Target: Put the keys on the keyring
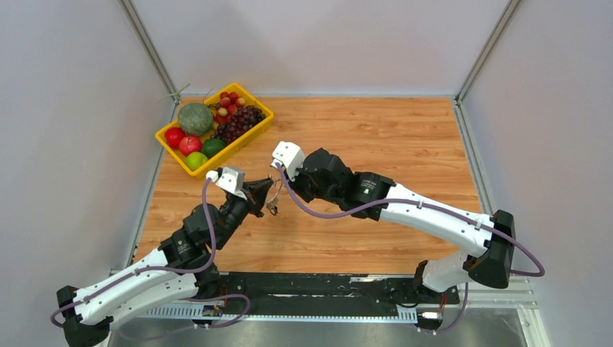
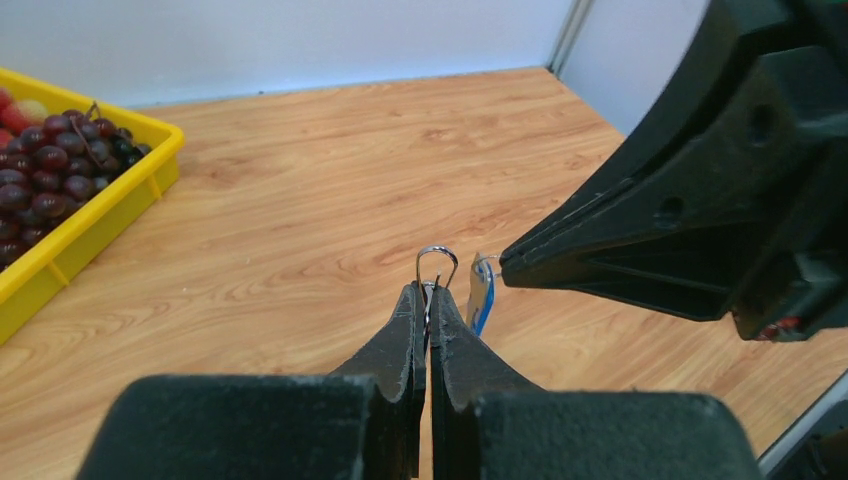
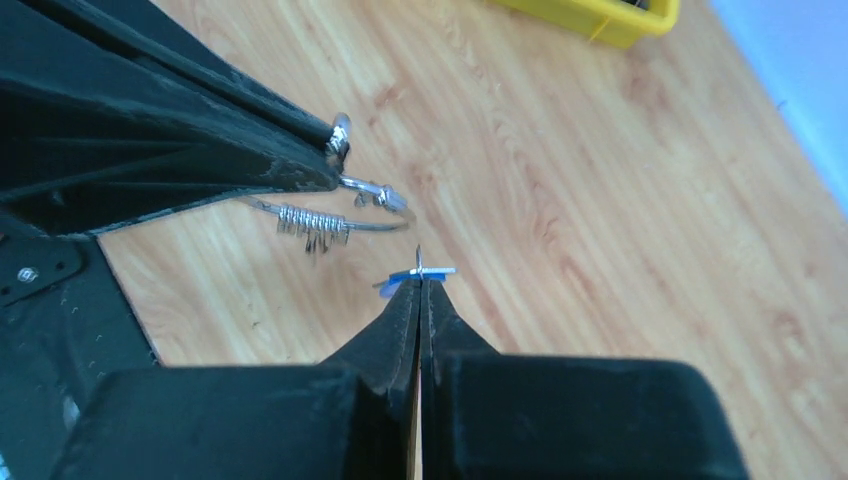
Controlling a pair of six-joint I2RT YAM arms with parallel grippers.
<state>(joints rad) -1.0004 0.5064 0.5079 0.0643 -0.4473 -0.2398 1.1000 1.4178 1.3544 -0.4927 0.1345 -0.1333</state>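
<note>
the threading step is in hand: the thin round silver wire keyring point(image 3: 380, 195) is pinched at its rim in the shut jaws of the left gripper point(image 2: 430, 292), and the small silver key with a blue plastic head point(image 3: 432, 271) is clamped between the shut fingers of the right gripper point(image 3: 420, 292). both are held in the air above the wooden table point(image 1: 376, 137), near its middle, with the two gripper tips close together. the key is seen just beside the keyring but apart from it, and it is not yet threaded. a cluster of small silver pieces point(image 3: 312, 224) is strung on the wire; these are judged to be other keys seen edge-on, though this cannot be told for certain. in the left wrist view the key's long axis is seen running roughly up and down, slightly tilted, with its upper end at the right gripper's tip and its blue part below. in the right wrist view it is seen edge-on, lying crosswise over the fingertips. the keyring is presented nearly edge-on to the right wrist camera, its long span stretched from the left gripper's tip toward the key. for the next move, the hole in the key's head is judged to need lining up with the free end of the wire, which cannot be made out clearly, so a small, steady approach is called for. the yellow plastic tray of fruit point(image 1: 176, 153) is seen well apart.
</note>
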